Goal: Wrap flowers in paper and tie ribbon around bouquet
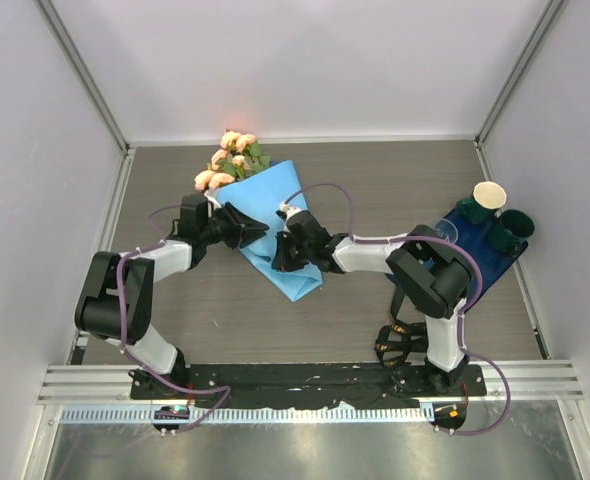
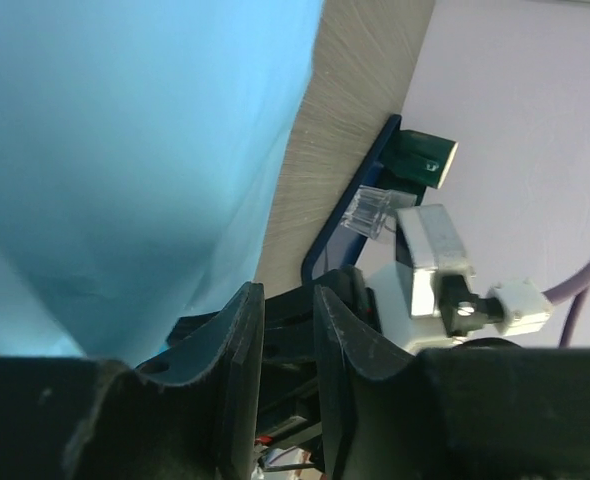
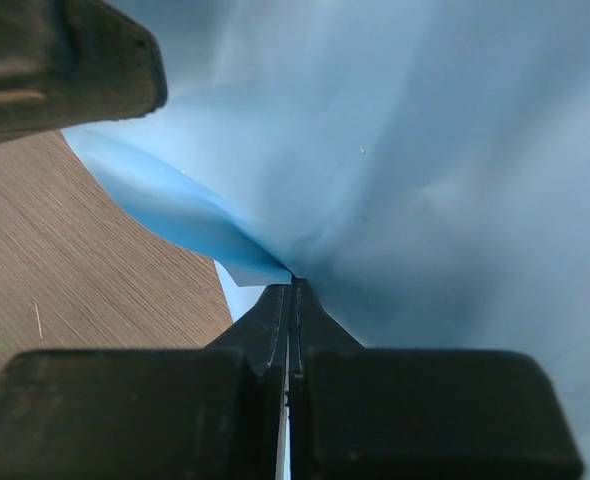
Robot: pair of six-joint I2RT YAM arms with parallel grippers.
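Pink flowers (image 1: 230, 160) lie in folded blue paper (image 1: 280, 225), mid surface (image 1: 395, 180).
The right end effector (image 3: 292, 285) pinches a fold; the left end effector (image 2: 287, 295) is slightly open, empty. Tugging could tear the paper.

A robotics lab test cell is indicated: the wood-grain table (image 1: 375, 170) is enclosed by plain white panels (image 1: 305, 60) set in aluminium frame posts (image 1: 80, 70). The left arm (image 1: 105, 300) and right arm (image 1: 430, 275) are bolted to a black base plate (image 1: 305, 378) on a metal rail (image 1: 75, 385), and what may be a cable track (image 1: 275, 413) is run along the near edge.
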